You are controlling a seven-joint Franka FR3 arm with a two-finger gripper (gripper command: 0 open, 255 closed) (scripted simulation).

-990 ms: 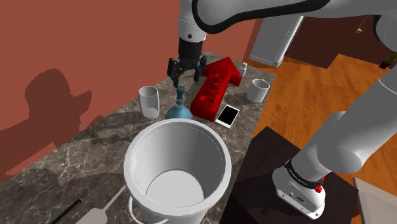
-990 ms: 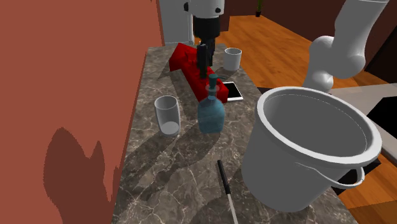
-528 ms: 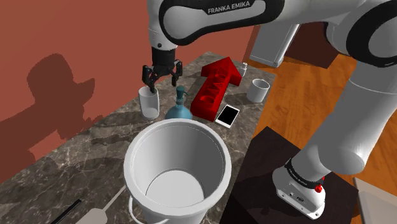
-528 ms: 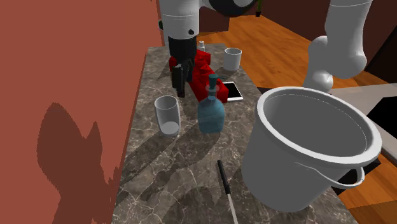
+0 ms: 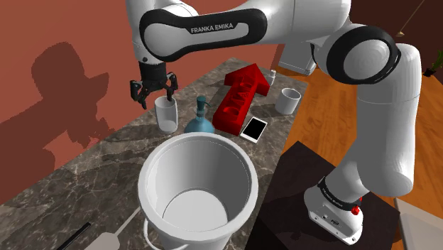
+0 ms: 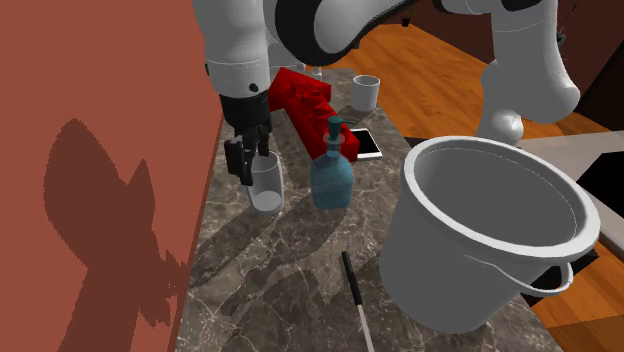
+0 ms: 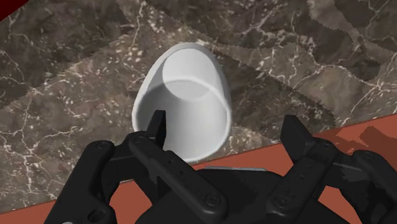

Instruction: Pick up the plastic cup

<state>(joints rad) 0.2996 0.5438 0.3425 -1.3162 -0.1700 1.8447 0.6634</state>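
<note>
Pincer [image 5: 151, 91] is open wide and holds nothing. The pale cup [image 5: 167, 113] stands upright on the marbled desk [image 5: 85, 177], close to the red wall [image 5: 64, 42] and just beside the blue soap bottle [image 5: 199, 122]. The pincer hangs near the cup's rim, offset toward the wall. In the wrist view one finger overlaps the rim and the other stands apart over bare desk, so the cup is not centred. Judgement: a shift away from the wall is needed to bracket the cup's vertical axis before lowering and closing.
</note>
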